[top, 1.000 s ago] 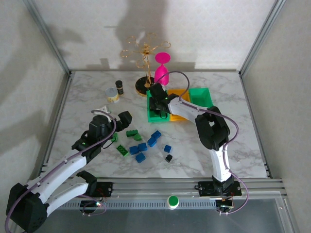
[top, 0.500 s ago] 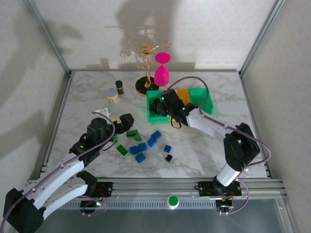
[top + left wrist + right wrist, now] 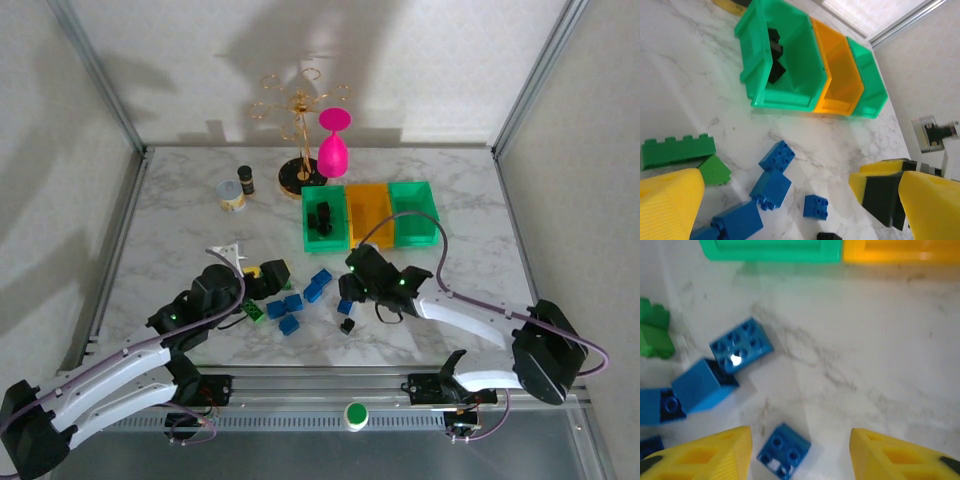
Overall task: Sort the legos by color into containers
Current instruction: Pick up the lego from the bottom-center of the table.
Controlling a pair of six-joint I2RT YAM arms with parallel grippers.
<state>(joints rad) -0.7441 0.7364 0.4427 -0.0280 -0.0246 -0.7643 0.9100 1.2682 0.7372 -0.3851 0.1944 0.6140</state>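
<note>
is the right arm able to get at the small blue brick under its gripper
Probably yes: the right gripper hangs open over the small blue brick, which lies alone on the table between its fingers, other blue bricks off to the left.

bench (image 3: 450, 290): white marble, grey veins | bins (image 3: 352, 215): green, orange, green | bricks (image 3: 312, 291): blue, green, black | glass (image 3: 333, 150): pink | wire stand (image 3: 297, 110): gold, black foot | right pincer (image 3: 797, 435) fingers (image 3: 900, 455): yellow

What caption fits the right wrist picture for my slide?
Open right end effector above a small blue lego on the marble table.
</note>
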